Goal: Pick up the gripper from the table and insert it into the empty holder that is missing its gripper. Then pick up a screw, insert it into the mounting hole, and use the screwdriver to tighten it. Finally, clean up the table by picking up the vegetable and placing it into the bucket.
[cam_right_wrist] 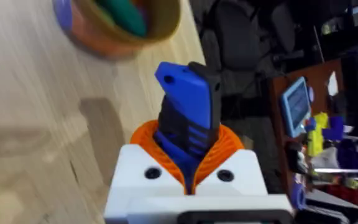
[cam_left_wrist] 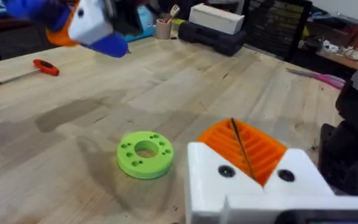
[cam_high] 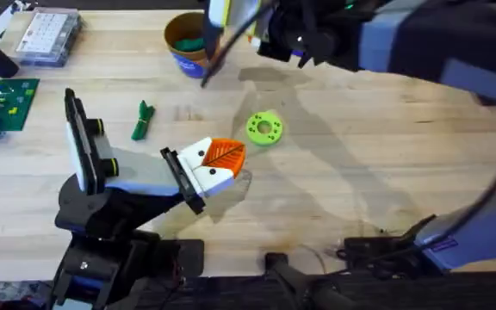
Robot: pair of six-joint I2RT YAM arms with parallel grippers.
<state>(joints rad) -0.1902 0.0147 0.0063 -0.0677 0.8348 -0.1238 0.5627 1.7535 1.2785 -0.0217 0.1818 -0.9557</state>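
Note:
The white gripper with its orange ribbed finger [cam_high: 214,164] sits on the black holder [cam_high: 183,178] at the end of the pale left arm, low over the table [cam_high: 377,146]. It forms part of my left gripper [cam_left_wrist: 243,149], whose orange pads are pressed together. My right gripper [cam_right_wrist: 188,158] is shut on the blue screwdriver [cam_right_wrist: 185,115] and hovers beside the bucket [cam_high: 182,62]. It also appears farther off [cam_left_wrist: 92,28]. One green vegetable [cam_high: 143,120] lies on the table left of the holder. More green pieces [cam_right_wrist: 126,15] lie inside the bucket [cam_right_wrist: 107,42]. Any screw is out of view.
A lime-green ring [cam_high: 263,127] [cam_left_wrist: 145,154] lies just ahead of the left gripper. A white plate with yellow-tipped knobs [cam_high: 83,148] stands at the left. A clear parts box [cam_high: 50,36] and a green board [cam_high: 5,102] are far left. A red-handled tool [cam_left_wrist: 45,67] lies farther back.

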